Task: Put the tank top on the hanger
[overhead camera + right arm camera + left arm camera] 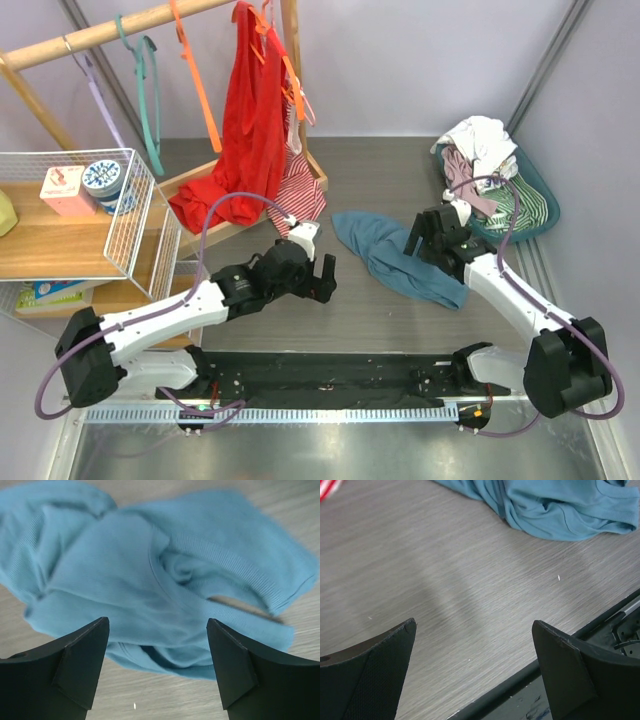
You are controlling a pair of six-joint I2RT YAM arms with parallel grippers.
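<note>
The teal-blue tank top (375,245) lies crumpled on the grey table, right of centre. My right gripper (420,235) hovers at its right end. In the right wrist view the gripper (157,621) is open, with the folded tank top (130,575) lying just beyond the fingertips and nothing between them. My left gripper (325,275) stands open left of the garment. Its wrist view shows the gripper (474,624) over bare tabletop, the tank top (560,510) lying farther off. The orange hanger (200,95) hangs bare on the wooden rail at the back left.
On the same rail hang a red garment (250,110), a striped garment (300,190), a teal-green hanger (150,90) and a lilac hanger (100,95). A wire basket (130,230) stands at the left. A bin (530,205) heaped with clothes sits at the back right. A black mat (320,380) runs along the near edge.
</note>
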